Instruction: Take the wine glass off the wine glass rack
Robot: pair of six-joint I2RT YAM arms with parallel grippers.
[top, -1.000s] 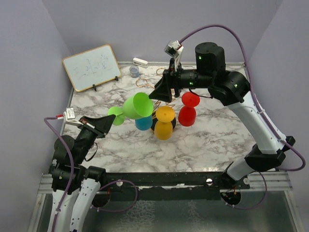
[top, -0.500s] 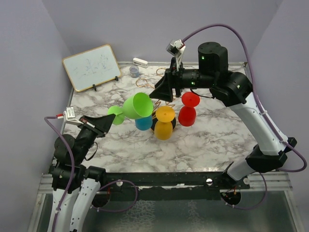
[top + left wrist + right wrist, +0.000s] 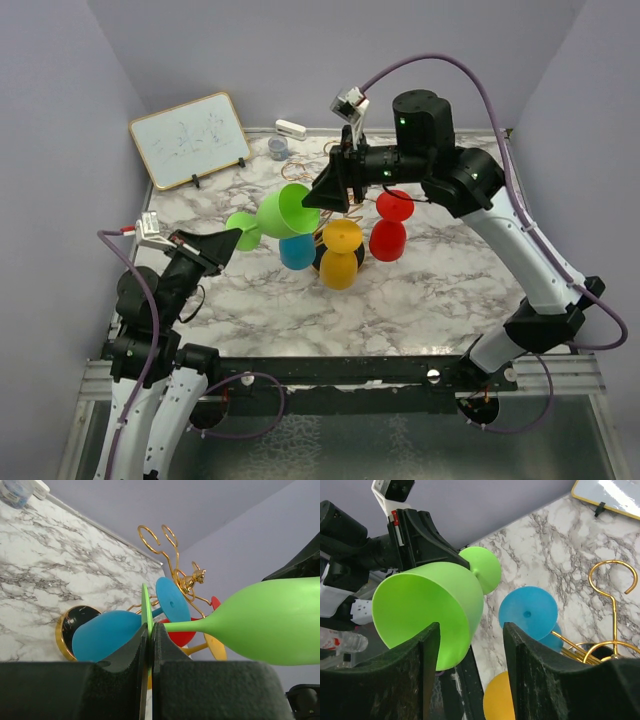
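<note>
The green wine glass [image 3: 285, 212] hangs sideways in the air, off the gold wine glass rack [image 3: 189, 581]. My left gripper [image 3: 228, 238] is shut on the edge of its round foot [image 3: 145, 605]; the stem and bowl [image 3: 270, 620] run to the right. My right gripper [image 3: 312, 197] is open at the bowl's mouth [image 3: 427, 605]. One finger [image 3: 427, 670] is in front of the opening, the other [image 3: 520, 665] is outside, and the rim lies between them. I see no contact there.
Blue [image 3: 296, 254], yellow [image 3: 340, 255] and red [image 3: 390, 225] glasses hang on the rack at the table's middle. A whiteboard [image 3: 190, 140] leans at the back left, with a small jar [image 3: 278, 148] and a white object [image 3: 291, 128] beside it.
My right gripper has moved left up to the green bowl's mouth and its jaws have narrowed somewhat. My left gripper has shifted the glass's foot slightly.
</note>
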